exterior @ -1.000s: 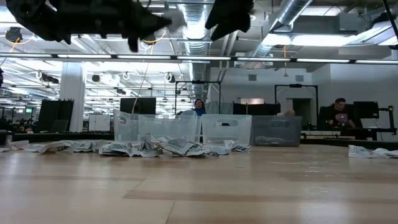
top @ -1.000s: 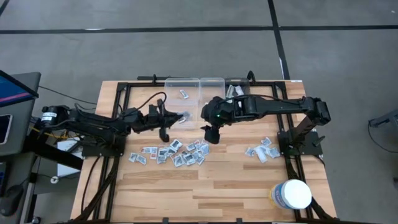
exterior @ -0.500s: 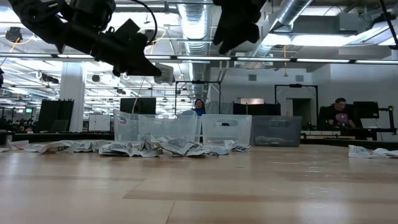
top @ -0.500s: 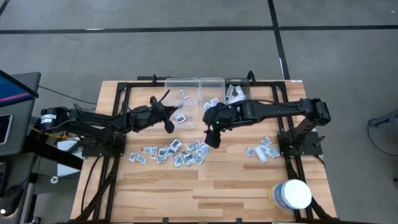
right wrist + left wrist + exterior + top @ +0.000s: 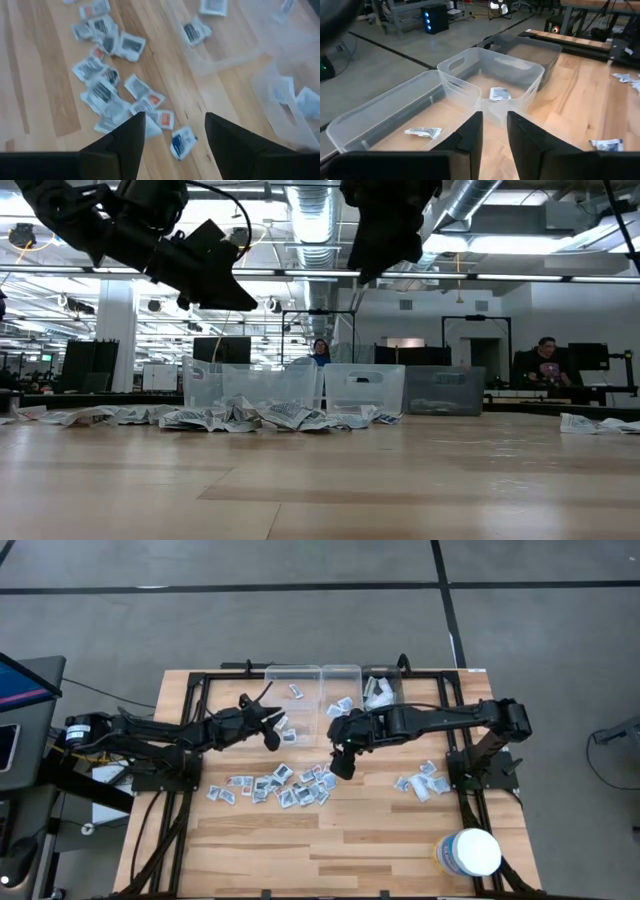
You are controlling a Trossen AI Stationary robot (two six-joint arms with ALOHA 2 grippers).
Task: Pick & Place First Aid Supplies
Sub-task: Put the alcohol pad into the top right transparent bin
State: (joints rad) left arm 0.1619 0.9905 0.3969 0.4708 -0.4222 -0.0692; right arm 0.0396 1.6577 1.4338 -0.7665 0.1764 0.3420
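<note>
Nearest the table's front edge stands a big white tub (image 5: 468, 852), off at the right corner and apart from the work, so it plays no part in the sorting. Further in lies the main scatter of packets (image 5: 285, 786), a loose heap of small flat squares on the bare wood, with a smaller cluster (image 5: 422, 781) well apart to the right.

The right gripper (image 5: 341, 764) hangs above the far edge of the main heap with its fingers (image 5: 125, 137) spread wide and nothing between them — in its wrist view the packets lie straight ahead on the wood, a stance that suits coming down on one of them.

Beyond that, the left gripper (image 5: 272, 733) is raised by the near wall of the clear bins (image 5: 322, 685) at the table's back. Its fingers (image 5: 470, 134) stand a little apart with nothing visible between them — the likely reason for hovering here is dropping supplies into a bin. Packets already lie in the bins: some in each of the three (image 5: 499, 93).

In the room behind, two people sit at desks.
</note>
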